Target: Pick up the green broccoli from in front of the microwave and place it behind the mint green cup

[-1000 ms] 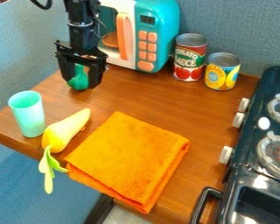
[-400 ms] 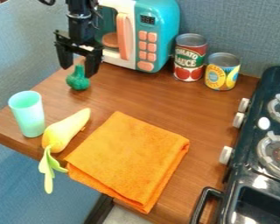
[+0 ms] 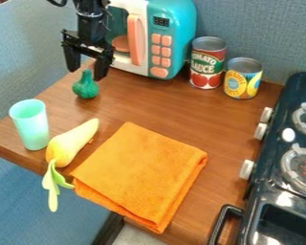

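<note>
Nearest lies the folded orange cloth [image 3: 139, 174], flat on the brown table [image 3: 175, 112]. Right of the cloth, as the camera sees it, stands the dark toy stove [image 3: 267, 191] with its burners and pale knobs. Just left of the cloth lies a yellow toy vegetable [image 3: 67, 146], its green leaves hanging past the table edge. Farther left of the cloth, a mint-green cup [image 3: 31, 125] stands upright. Beyond the cloth, toward the upper left, the green bumpy toy [image 3: 85, 88] rests on the table, narrow end up. Over it hangs the black gripper [image 3: 86, 75], released, its fingers spread apart and holding nothing. Beyond the cloth to the upper right stand a yellow-labelled can [image 3: 242, 80] and a taller red-and-green can [image 3: 207, 64]. Farthest beyond the cloth sits the teal toy microwave [image 3: 173, 36].
</note>
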### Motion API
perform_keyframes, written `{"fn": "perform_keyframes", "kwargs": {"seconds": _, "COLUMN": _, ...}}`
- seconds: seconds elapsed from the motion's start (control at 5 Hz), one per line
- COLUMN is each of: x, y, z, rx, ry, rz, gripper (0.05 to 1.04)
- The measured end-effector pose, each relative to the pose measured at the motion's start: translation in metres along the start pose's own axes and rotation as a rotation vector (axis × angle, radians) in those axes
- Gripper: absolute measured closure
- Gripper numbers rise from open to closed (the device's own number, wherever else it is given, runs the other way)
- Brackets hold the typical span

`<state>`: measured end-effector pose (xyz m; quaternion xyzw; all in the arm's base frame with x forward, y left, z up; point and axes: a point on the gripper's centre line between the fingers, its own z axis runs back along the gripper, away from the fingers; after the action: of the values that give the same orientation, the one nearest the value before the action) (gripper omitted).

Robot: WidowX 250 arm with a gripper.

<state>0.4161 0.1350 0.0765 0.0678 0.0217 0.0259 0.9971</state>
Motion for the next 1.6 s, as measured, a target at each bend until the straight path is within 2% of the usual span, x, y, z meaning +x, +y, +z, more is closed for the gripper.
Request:
{"fn": "perform_keyframes", "kwargs": {"seconds": 0.4, "x": 0.006, "y": 0.025, "z": -0.003, "rx": 0.011, "ry": 0.033, "rz": 0.039, "gripper": 0.079}}
{"fn": "perform_keyframes", "kwargs": {"seconds": 0.6, "x": 0.008, "y": 0.026, "z": -0.007, "rx": 0.007, "ry": 0.049, "rz": 0.029, "gripper": 0.079}}
{"fn": "perform_keyframes", "kwargs": {"seconds": 1.0, "x": 0.007, "y": 0.022, "z": -0.016, "rx": -0.013, "ry": 0.045, "rz": 0.021, "gripper": 0.085}}
{"fn": "perform_keyframes", "kwargs": {"seconds": 1.2, "x": 0.007, "y": 0.021, "z": -0.019, "rx": -0.017, "ry": 0.043, "rz": 0.034, "gripper": 0.151}}
{"fn": "perform_keyframes", "kwargs": {"seconds": 1.6, "x": 0.010, "y": 0.019, "z": -0.019, "rx": -0.024, "ry": 0.030, "rz": 0.047, "gripper": 0.698}}
